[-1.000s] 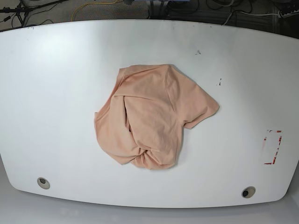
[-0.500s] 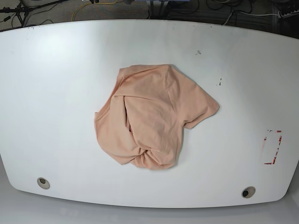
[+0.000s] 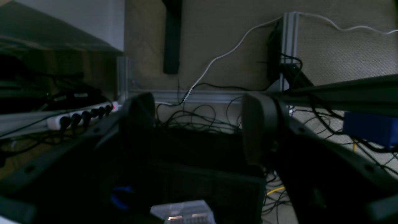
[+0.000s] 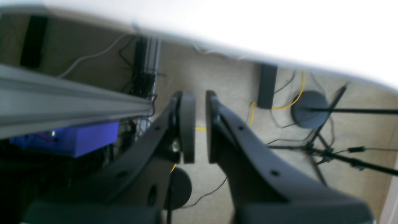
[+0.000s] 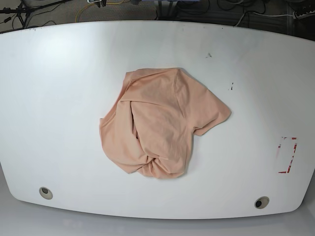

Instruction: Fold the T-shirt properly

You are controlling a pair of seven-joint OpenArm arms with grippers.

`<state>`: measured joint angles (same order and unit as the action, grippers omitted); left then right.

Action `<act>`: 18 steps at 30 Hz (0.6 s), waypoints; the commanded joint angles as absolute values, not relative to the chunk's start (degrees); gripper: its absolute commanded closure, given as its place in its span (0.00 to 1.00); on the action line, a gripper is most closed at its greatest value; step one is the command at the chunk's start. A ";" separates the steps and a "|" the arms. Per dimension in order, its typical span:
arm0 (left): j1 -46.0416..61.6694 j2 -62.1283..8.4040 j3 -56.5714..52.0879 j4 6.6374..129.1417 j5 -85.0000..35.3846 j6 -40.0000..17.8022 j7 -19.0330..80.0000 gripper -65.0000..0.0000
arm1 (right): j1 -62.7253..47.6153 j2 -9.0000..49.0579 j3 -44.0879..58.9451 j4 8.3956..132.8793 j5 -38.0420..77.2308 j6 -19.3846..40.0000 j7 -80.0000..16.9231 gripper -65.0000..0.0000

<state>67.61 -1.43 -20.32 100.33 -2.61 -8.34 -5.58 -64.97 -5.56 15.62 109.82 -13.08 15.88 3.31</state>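
The T-shirt lies crumpled in a peach heap at the middle of the white table, one sleeve sticking out to the right. Only the tip of my right gripper shows in the base view, at the top edge. In the left wrist view my left gripper hangs away from the cloth over floor and cables, its dark fingers wide apart with nothing between them. My right gripper points at the floor beside the table's bright edge; its pads are nearly together and hold nothing.
A red-marked rectangle sits on the table's right side, and two round holes lie near its front edge. Cables, a power strip, a blue box and aluminium framing surround the grippers.
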 commanded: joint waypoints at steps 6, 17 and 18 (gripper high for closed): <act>68.94 -1.52 -20.66 104.00 -3.13 -8.09 -6.44 0.36 | -66.32 -5.61 15.42 113.26 -12.34 15.58 5.08 0.91; 67.62 -1.68 -20.82 105.91 -2.31 -8.03 -6.83 0.36 | -65.24 -5.69 14.78 113.44 -12.31 15.62 5.16 0.91; 67.57 -1.66 -20.86 106.02 -2.34 -8.06 -6.86 0.36 | -65.20 -5.66 14.67 113.38 -12.28 15.58 5.06 0.91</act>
